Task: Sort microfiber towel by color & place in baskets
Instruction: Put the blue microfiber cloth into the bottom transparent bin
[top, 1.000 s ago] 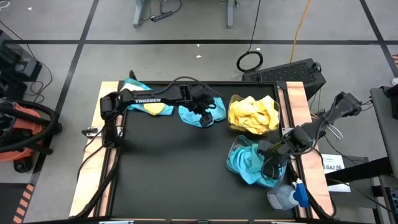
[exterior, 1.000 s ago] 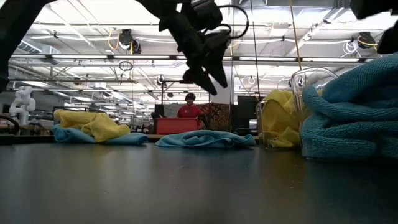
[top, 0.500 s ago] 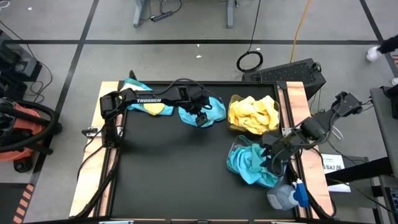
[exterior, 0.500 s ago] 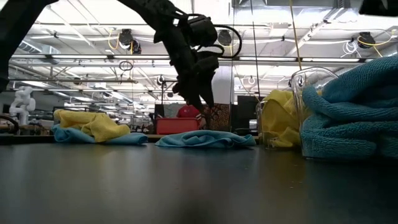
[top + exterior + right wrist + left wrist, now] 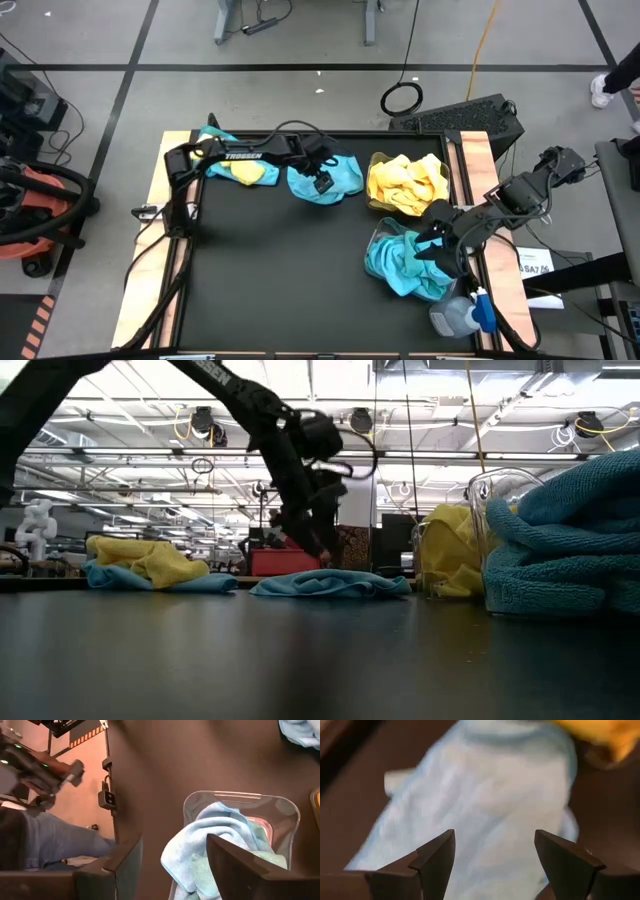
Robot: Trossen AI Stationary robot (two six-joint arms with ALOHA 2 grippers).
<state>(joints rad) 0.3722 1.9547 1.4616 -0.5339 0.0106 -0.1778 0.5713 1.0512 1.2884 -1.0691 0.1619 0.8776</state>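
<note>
A teal towel [image 5: 325,180] is spread on the mat, straddled by the wide-spread left gripper [image 5: 322,184]. The right gripper [image 5: 432,243], empty and parted, is held over the teal-filled basket [image 5: 378,240].

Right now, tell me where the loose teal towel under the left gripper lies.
In the high view the teal towel lies flat at the table's far edge, just left of the basket of yellow towels, with the open left gripper directly above it.
</note>
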